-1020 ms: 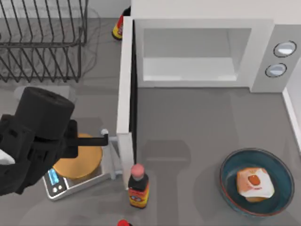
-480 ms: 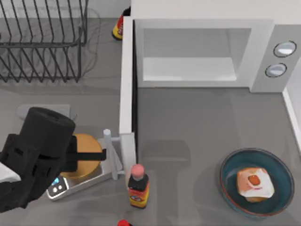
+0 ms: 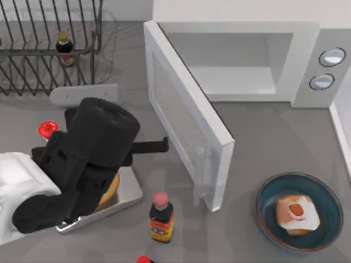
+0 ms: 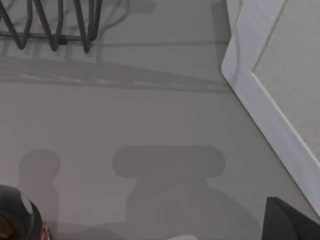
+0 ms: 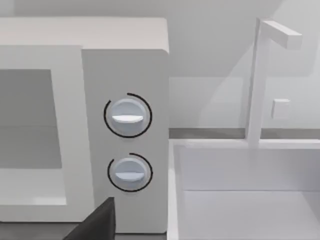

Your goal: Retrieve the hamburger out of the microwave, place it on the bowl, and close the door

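Looking down from the top view, I log one microwave (image 3: 307,60), cavity exposed, with two round buttons on its right panel. One door (image 3: 189,118) stands at an angle, roughly half swung across the opening, its bar handle (image 3: 201,178) on the outer face. One bowl (image 3: 300,211) sits at the table's right front, well apart from the microwave, with one hamburger (image 3: 296,212) resting inside it. My left gripper (image 3: 159,145) reaches toward the door's outer face; one dark finger shows, the rest sits under the arm's bulk, so I cannot tell whether the claw is apart or together. The arm also covers most of one scale (image 3: 118,194) and its tan disc. Bottles counted: four, namely one pink-capped bottle (image 3: 161,217) in front of the door, one red cap (image 3: 48,129) beside the arm, one cut off at the front edge, one in the wire rack (image 3: 49,49).

Left wrist view: door corner (image 4: 272,110), rack feet, one bottle top cut off at the frame's corner.

Right wrist view: microwave front (image 5: 125,130), two buttons, one white sink (image 5: 250,195) just beside it; a dark sliver of my right gripper, its state unreadable.
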